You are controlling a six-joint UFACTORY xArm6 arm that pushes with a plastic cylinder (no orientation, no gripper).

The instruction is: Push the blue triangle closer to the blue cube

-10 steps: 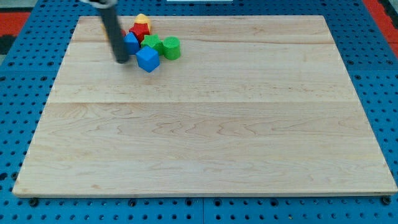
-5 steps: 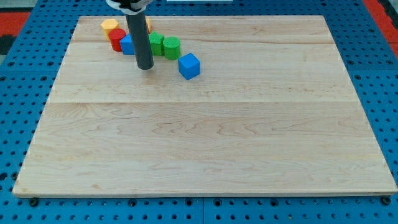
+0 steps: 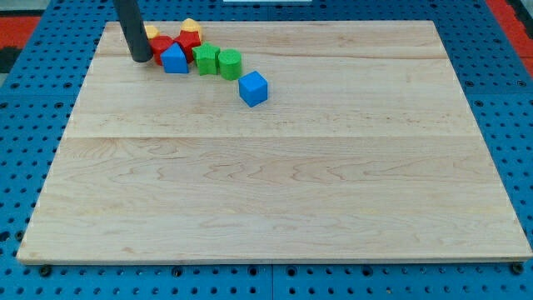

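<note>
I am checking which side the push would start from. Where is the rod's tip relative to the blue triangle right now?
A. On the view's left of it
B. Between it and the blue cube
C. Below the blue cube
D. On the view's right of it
A: my tip sits on the view's left of the blue triangle, while the blue cube lies off to the right and lower.

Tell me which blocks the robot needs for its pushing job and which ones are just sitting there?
Needed:
blue triangle
blue cube
my tip, just to the view's left of the cluster

Just sitting there:
green blocks and
red blocks and
yellow blocks and
</note>
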